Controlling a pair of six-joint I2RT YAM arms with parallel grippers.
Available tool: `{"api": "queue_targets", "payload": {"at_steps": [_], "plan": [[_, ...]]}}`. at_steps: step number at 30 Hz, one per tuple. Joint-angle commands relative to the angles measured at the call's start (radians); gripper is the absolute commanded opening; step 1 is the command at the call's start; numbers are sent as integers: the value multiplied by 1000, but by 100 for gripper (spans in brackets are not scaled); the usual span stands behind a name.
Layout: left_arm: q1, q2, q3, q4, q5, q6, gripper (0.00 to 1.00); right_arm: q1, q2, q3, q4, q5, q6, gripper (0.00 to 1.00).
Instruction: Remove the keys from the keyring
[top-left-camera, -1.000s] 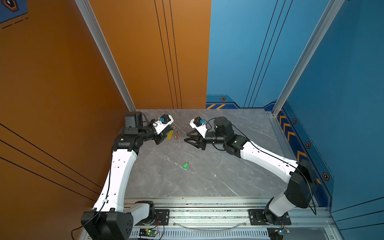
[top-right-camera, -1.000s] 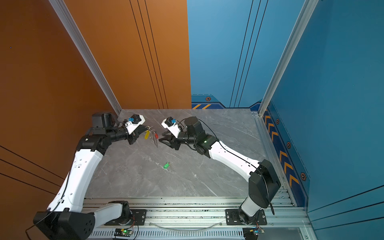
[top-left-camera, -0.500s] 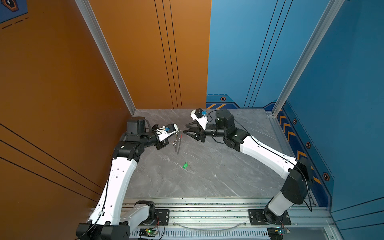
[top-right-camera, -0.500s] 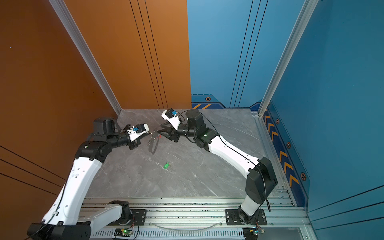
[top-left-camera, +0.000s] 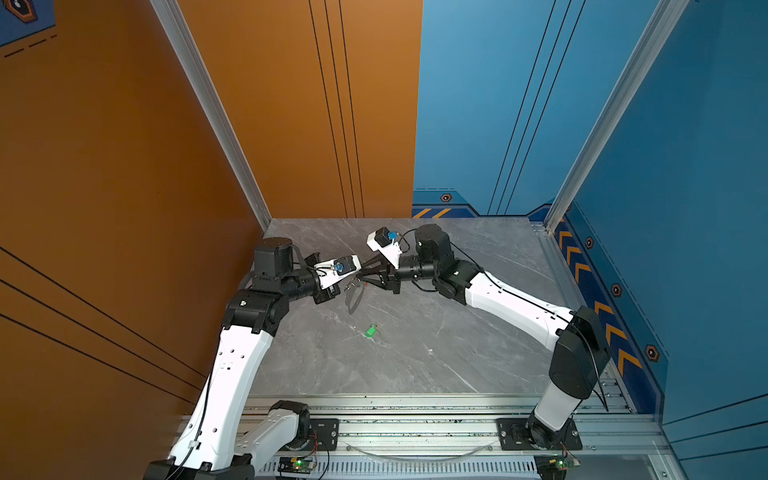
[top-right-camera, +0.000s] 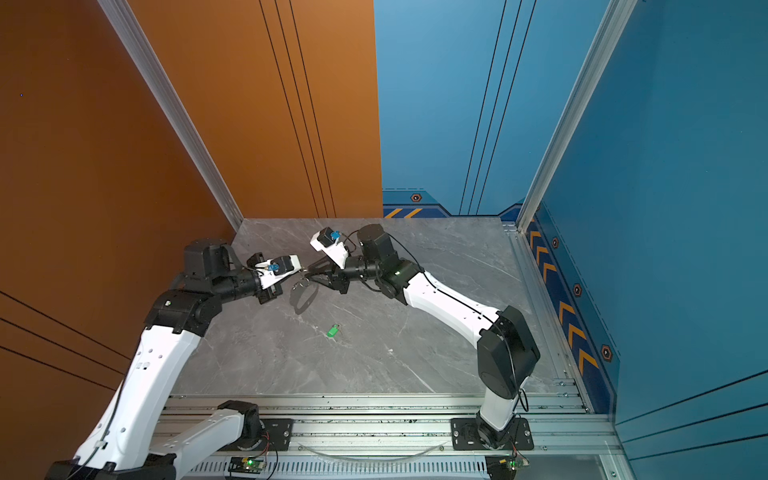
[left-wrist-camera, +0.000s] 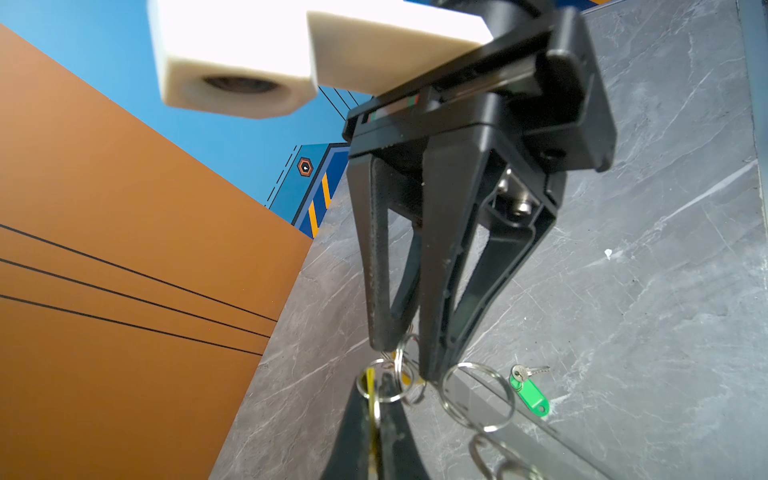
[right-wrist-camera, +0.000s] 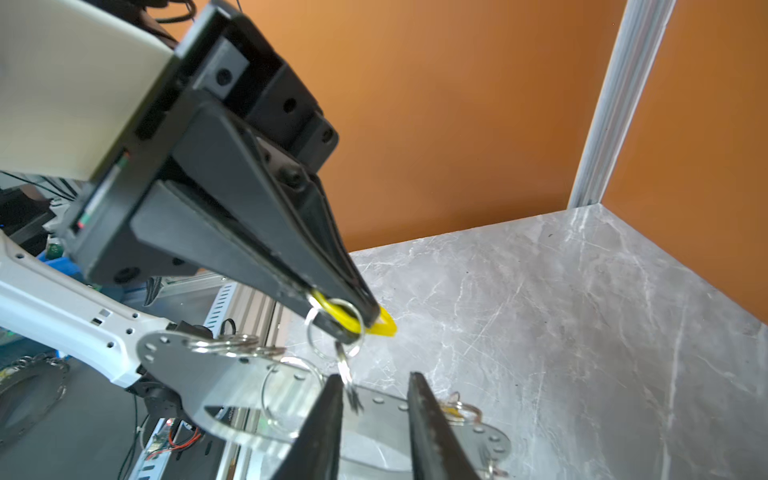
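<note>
Left claw pinches the yellow tag. Your right claw has moved in, half-spread around the dangling key (green key already off, keyring hanging). Expect the pull next.

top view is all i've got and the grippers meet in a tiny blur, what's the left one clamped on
observer: From the right wrist view, the left gripper is shut on the yellow tag.
operator: and the right one, closed yet
observer: No, the right gripper is open; a small key dangles between its fingers.
operator: that green thing on the table, just a tag
observer: The left wrist view shows a silver key attached to the green tag.
</note>
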Motion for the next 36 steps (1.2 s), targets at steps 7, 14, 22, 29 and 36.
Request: {"api": "queue_targets", "payload": {"at_steps": [7, 14, 22, 29, 36], "plan": [[-11, -19, -16, 13, -36, 4, 0, 15, -29, -6, 27, -8, 21, 9], [-14, -40, -34, 13, -82, 14, 0, 15, -72, -15, -69, 36, -47, 2], [-26, -71, -71, 13, -106, 17, 0, 37, -94, 48, -284, 122, -221, 0], [-65, -86, -84, 13, -103, 6, 0, 62, -77, 124, -462, 186, -327, 0], [-142, -103, -101, 14, -121, -6, 0, 70, -44, 158, -495, 173, -260, 0]]}}
